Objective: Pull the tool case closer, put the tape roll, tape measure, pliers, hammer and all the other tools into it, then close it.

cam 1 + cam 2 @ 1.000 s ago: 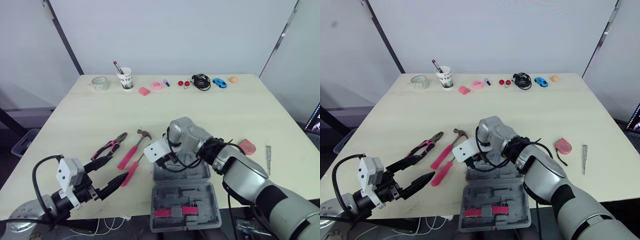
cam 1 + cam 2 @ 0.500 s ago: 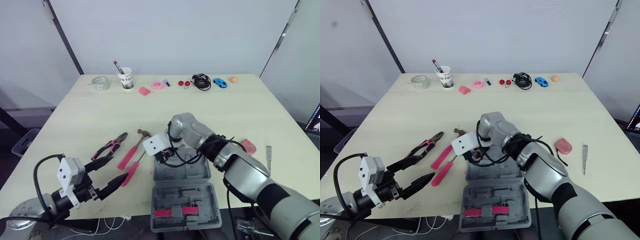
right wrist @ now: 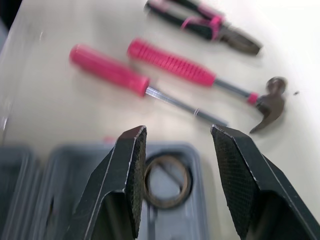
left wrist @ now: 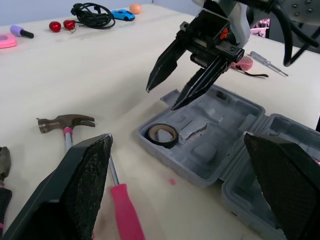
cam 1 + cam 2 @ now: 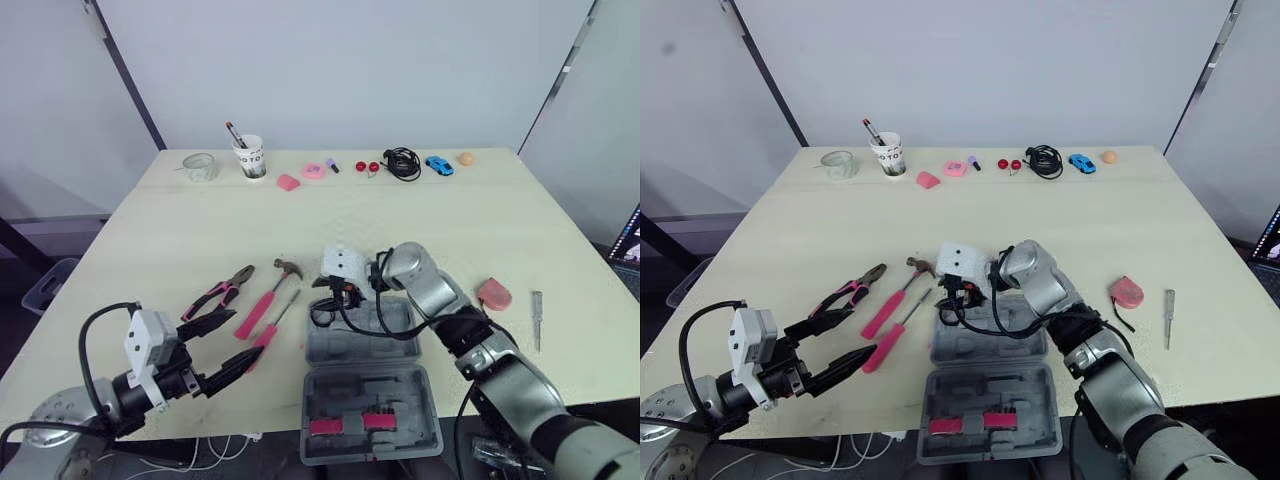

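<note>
The grey tool case (image 5: 404, 388) lies open at the table's near edge. A dark tape roll (image 4: 161, 135) lies in a far-left pocket of its far half. My right gripper (image 5: 328, 303) hangs open just above that roll (image 3: 167, 180), not touching it. Left of the case lie the pink-handled hammer (image 5: 268, 300), a pink screwdriver (image 5: 268, 338) and the pliers (image 5: 220, 295). My left gripper (image 5: 248, 336) is open near the screwdriver's handle, holding nothing. The pink tape measure (image 5: 494, 294) sits right of the case.
A small screwdriver (image 5: 537, 320) lies near the right edge. Along the far edge stand a paper cup with a pen (image 5: 251, 157), a glass jar (image 5: 201, 166), small pink items, a black cable (image 5: 403, 162) and a blue toy car (image 5: 439, 165).
My right gripper has risen a little and its wrist has turned, but it still hangs over the case's far half. The left gripper has edged slightly forward.
</note>
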